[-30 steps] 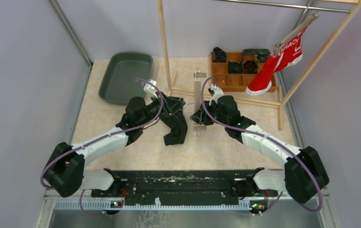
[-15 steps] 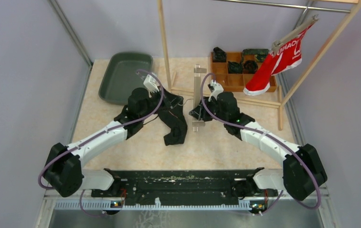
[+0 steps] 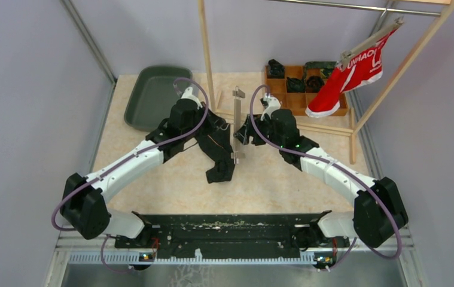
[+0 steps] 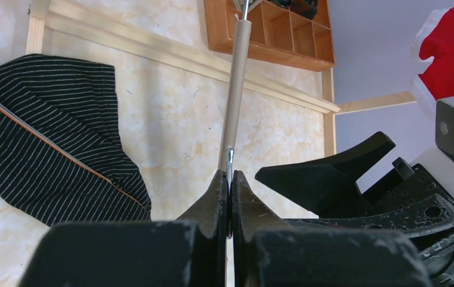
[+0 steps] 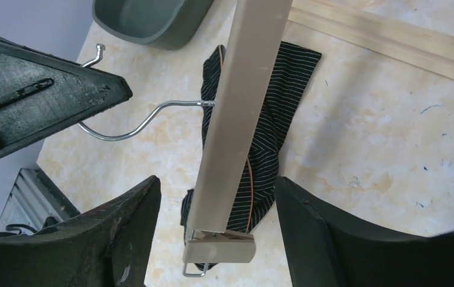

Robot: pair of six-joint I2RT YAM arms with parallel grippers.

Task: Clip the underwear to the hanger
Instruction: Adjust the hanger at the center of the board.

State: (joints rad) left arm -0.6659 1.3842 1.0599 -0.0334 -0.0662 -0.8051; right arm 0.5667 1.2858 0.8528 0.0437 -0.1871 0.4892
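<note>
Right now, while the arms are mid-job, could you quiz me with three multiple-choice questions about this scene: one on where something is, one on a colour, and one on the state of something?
1. Where is the striped underwear?
A clipped to the hanger
B lying on the table
C gripped by the right tool

2. What colour is the cloth hanging at the back right?
A blue
B yellow
C red with white

3. How is the right tool at the hanger?
A open
B shut on the underwear
C shut on the hanger

Answers:
1. B, it lies spread on the tabletop with nothing clipped to it.
2. C, the top view shows red with a white edge.
3. A, its fingers stand apart on either side of the hanger's bar, with gaps.
</note>
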